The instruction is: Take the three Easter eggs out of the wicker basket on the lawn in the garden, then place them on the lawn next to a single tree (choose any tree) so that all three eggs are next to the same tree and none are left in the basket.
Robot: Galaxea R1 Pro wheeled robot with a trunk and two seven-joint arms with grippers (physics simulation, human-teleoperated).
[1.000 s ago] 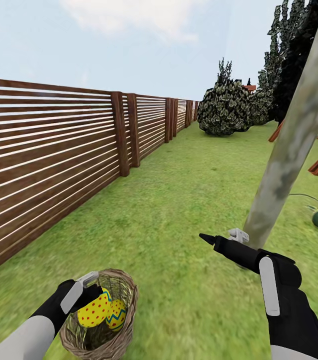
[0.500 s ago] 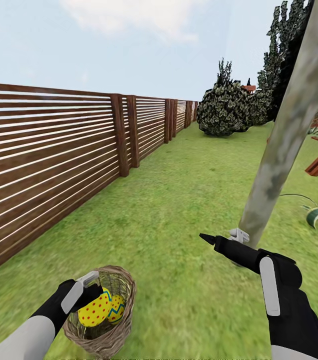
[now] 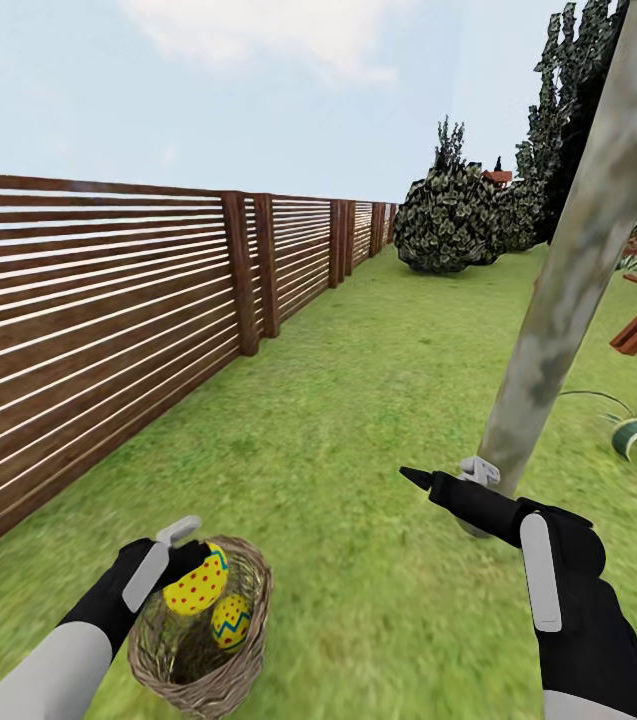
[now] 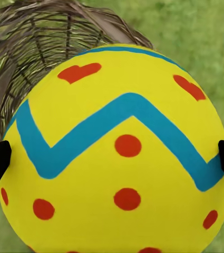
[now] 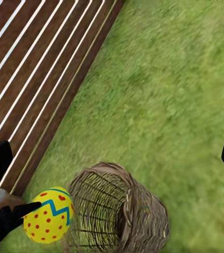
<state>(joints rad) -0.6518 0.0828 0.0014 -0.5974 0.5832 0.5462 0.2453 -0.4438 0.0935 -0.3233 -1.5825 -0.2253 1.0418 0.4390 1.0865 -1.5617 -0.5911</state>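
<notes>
Here the left gripper [image 3: 180,566] is clamped on an Easter egg [image 3: 196,580] at the wicker basket [image 3: 220,670] rim; another egg [image 3: 231,621] lies inside. The right gripper [image 3: 445,478], fingers apart, hangs near the tree [image 3: 568,300]. Open lawn [image 3: 358,420] stretches between fence [image 3: 98,330] and trunk.

The head camera looks forward and down from high up, along the lawn [image 3: 358,400] beside a wooden fence [image 3: 88,330]. The left wrist camera sits very close to an egg [image 4: 117,158]. The right wrist camera looks down from farther off; all three views share the wicker basket [image 5: 122,216].

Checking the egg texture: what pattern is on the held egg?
Yellow egg with red dots and a blue zigzag band; clearest in the left wrist view.
</notes>
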